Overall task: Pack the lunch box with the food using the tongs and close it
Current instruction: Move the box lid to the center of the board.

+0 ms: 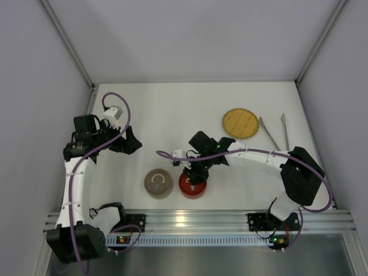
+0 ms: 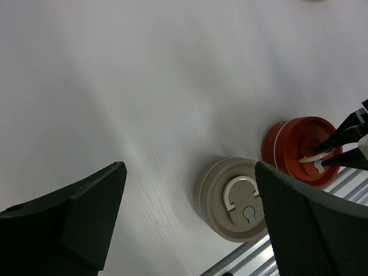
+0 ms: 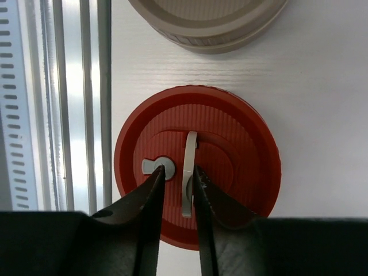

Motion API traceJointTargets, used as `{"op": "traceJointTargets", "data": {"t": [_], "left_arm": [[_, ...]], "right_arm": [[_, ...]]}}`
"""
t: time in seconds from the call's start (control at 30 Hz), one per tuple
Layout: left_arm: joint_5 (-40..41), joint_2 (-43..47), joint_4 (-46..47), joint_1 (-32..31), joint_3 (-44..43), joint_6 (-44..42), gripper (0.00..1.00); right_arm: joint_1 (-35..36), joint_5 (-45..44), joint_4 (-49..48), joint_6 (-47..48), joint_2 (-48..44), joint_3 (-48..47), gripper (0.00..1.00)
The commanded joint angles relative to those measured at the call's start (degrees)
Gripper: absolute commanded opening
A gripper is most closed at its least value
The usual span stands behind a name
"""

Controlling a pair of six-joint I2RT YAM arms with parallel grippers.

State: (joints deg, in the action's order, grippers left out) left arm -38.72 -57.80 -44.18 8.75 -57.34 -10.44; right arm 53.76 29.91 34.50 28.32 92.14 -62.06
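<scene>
The right fingers (image 3: pixel 150 195) stand a little apart, straddling the upright ring handle (image 3: pixel 188 167) on the lid of the red tin (image 3: pixel 241 144). The ring lies close to one finger, with a gap to the other, so nothing is clamped. That uneven fit is the main risk: on closing, the thin ring could fold flat or slip out sideways. If the lid sits tight, a pull could lift or drag the whole tin, which nothing braces. It stands just beside the aluminium rail (image 3: pixel 63 115) at the worktop's (image 1: pixel 172 109) near edge, and the beige tin (image 2: pixel 230 201) is near enough to be knocked.

The left fingers (image 2: pixel 75 213) are spread wide over bare worktop, well apart from both tins. The tongs (image 1: pixel 269 134) lie untouched far right, beside the yellow plate (image 1: pixel 240 123). No food shows in any view.
</scene>
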Motion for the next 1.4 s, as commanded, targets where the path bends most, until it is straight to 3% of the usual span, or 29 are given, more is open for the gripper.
{"op": "traceJointTargets", "data": {"t": [0.0,0.4,0.5,0.6,0.87,1.07,1.23,1.37], "left_arm": [[-2.32,-0.21,0.68,0.39,-1.81,-0.72,0.98],[-3.99,-0.47,1.03,0.30,-0.75,0.06,0.98],[-4.70,-0.30,1.12,0.39,-0.67,0.85,0.98],[-4.52,-0.03,1.20,0.39,-0.75,1.03,0.98],[-4.70,0.67,0.94,0.39,-1.10,1.47,0.98],[-4.96,0.85,0.94,0.39,-0.67,1.73,0.98],[-4.44,1.02,0.85,0.39,-0.67,1.47,0.98],[-2.59,0.85,0.68,0.39,-0.40,1.74,0.98]], "right_arm": [[1.79,-3.81,13.49,1.66,4.63,3.70,0.28],[0.65,-2.58,13.22,-0.01,2.17,0.02,0.46],[-1.72,-2.84,13.05,0.16,1.03,-2.00,0.64],[-3.39,-4.33,12.26,0.07,-0.72,-3.41,0.75],[-8.75,-3.37,11.82,-0.10,-4.60,-9.48,0.93],[-11.57,-1.08,10.85,-0.10,-7.41,-11.32,0.93],[-14.55,-2.40,8.74,-0.19,-7.24,-10.45,0.84],[-20.34,2.41,5.59,-6.05,-9.42,-9.66,0.83]]}}
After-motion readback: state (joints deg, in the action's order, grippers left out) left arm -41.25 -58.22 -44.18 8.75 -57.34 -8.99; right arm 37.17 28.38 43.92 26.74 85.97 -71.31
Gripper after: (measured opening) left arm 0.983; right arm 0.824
